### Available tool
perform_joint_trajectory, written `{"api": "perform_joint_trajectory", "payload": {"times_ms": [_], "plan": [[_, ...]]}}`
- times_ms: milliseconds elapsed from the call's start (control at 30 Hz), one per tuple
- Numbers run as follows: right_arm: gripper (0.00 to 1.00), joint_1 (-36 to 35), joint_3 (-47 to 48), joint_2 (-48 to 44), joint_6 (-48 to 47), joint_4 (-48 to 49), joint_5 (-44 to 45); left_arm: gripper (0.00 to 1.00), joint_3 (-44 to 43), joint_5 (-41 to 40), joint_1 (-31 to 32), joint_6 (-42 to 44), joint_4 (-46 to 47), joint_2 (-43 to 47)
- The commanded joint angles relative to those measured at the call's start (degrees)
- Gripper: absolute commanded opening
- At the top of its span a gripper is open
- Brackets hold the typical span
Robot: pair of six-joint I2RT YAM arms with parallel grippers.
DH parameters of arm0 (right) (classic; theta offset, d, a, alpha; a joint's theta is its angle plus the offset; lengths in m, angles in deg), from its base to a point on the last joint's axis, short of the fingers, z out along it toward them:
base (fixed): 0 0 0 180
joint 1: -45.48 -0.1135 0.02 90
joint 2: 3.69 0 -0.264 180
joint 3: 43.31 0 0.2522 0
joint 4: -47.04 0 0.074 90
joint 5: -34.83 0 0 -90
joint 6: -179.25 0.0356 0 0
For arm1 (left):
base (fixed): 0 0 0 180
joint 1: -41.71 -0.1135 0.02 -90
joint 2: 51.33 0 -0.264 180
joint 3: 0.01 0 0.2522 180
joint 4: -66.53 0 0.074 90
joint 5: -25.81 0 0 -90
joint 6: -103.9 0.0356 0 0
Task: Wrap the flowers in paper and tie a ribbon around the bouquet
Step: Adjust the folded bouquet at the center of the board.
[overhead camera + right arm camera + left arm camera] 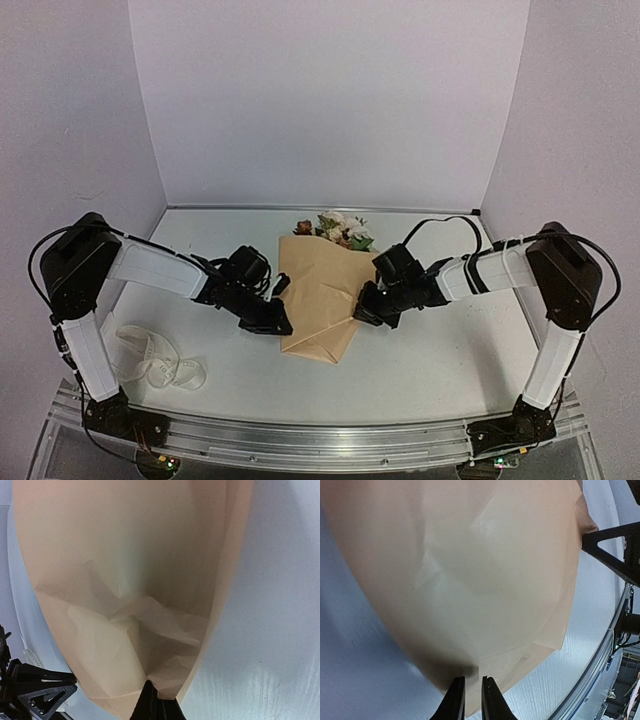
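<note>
The peach-tan paper (318,290) lies folded over the flowers (338,230), whose pink and cream heads stick out at its far end. The stems are hidden. My right gripper (362,313) is shut on the paper's right edge. In the right wrist view the paper (130,555) puckers where the closed tips (156,700) pinch it. My left gripper (284,323) rests at the lower left edge. Its jaws (473,695) stand a narrow gap apart over the paper (485,580), tips touching it, nothing pinched. The cream ribbon (155,362) lies loose at the front left.
White walls close in the table on three sides. A metal rail (320,440) runs along the near edge, with both arm bases on it. The ribbon lies beside the left arm's base.
</note>
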Motion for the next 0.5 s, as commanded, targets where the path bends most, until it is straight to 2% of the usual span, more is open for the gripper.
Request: {"api": "perform_joint_trajectory", "payload": {"times_ms": [0, 133, 467], "plan": [[0.00, -0.24, -1.68, 1.25, 0.08, 0.96, 1.70, 0.15, 3.26, 1.21, -0.04, -0.74, 1.38, 3.69], [0.00, -0.18, -1.02, 2.21, -1.00, 0.79, 1.31, 0.15, 4.15, 1.89, 0.68, -2.04, 2.88, 2.63], [0.00, 3.20, 0.33, 2.24, -7.08, -4.33, -1.93, 0.13, 0.74, 2.71, 7.98, -5.34, 5.05, -1.96]]}}
